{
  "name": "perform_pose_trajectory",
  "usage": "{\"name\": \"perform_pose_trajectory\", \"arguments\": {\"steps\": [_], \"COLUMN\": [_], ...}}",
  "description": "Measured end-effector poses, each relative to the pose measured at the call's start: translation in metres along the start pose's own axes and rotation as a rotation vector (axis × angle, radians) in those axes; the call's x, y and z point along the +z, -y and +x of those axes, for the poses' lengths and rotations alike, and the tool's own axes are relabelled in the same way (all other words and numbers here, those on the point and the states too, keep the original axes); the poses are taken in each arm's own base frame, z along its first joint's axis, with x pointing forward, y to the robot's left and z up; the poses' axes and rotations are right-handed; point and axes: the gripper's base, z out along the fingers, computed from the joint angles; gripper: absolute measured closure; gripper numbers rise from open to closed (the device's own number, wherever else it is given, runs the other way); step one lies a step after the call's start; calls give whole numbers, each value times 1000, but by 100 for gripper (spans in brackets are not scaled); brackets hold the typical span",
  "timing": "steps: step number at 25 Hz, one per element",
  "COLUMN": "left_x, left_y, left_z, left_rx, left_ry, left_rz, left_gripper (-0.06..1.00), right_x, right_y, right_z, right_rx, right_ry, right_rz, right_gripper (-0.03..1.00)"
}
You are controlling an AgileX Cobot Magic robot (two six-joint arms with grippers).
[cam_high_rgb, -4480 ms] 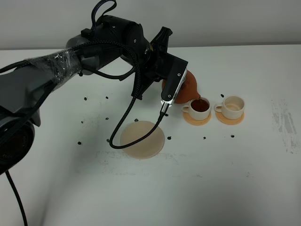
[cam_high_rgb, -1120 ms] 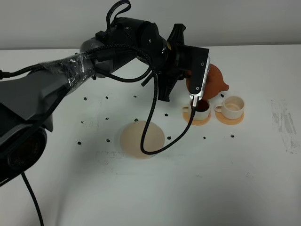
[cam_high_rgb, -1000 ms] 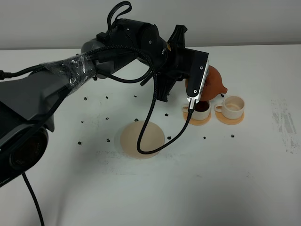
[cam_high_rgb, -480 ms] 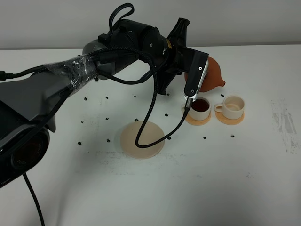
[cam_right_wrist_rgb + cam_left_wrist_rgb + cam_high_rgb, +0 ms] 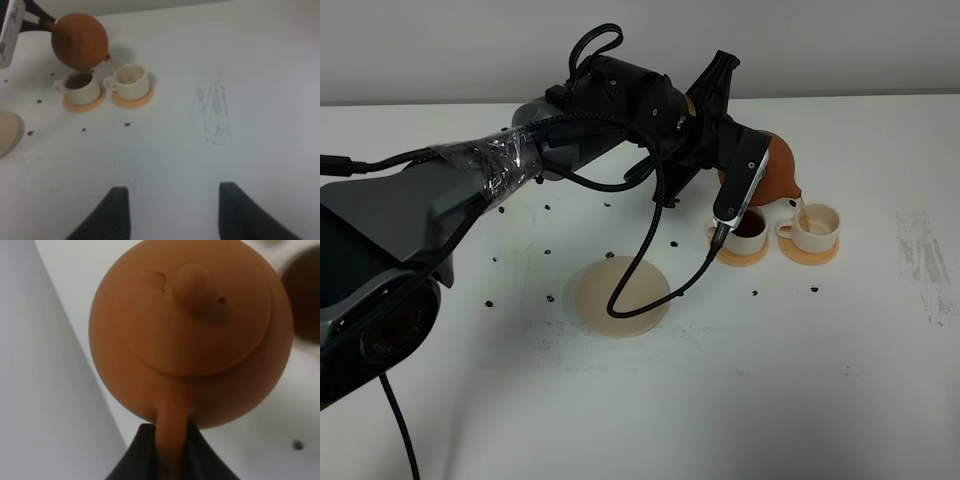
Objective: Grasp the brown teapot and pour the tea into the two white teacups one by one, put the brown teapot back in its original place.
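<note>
The brown teapot (image 5: 783,172) hangs tilted above the two white teacups, spout down toward the right teacup (image 5: 817,226). A thin stream of tea (image 5: 112,62) falls into that cup. The left teacup (image 5: 747,227) holds dark tea. My left gripper (image 5: 167,434) is shut on the teapot's loop handle; in the exterior high view its wrist camera (image 5: 738,185) hides the fingers. The pale beige coaster (image 5: 622,296) lies bare, left of the cups. My right gripper (image 5: 172,210) is open with nothing between its fingers, high over the table on the cups' right.
Each cup sits on a small orange coaster (image 5: 739,256) (image 5: 810,254). Small black specks (image 5: 548,252) are scattered over the white table (image 5: 750,390). A scuffed grey patch (image 5: 923,260) marks the table at the right. The left arm's cable (image 5: 650,250) loops over the beige coaster.
The left arm has carried the teapot to the right, from over the left cup to the right cup, and tipped it until tea runs out.
</note>
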Motion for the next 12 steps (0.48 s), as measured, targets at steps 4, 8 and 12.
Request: {"name": "perform_pose_trajectory", "arguments": {"steps": [4,8,12], "left_x": [0,0,0], "left_y": [-2,-2,-2], "left_z": [0,-2,-7], "left_rx": [9,36,70], "left_ry": [-5,-3,4], "left_rz": [-20,-20,-27], "left_gripper": [86,86,86], "right_x": [0,0,0], "right_y": [0,0,0], "right_z": [0,0,0], "right_rx": [0,0,0], "right_ry": [0,0,0], "right_rz": [0,0,0], "right_gripper": [57,57,57]}}
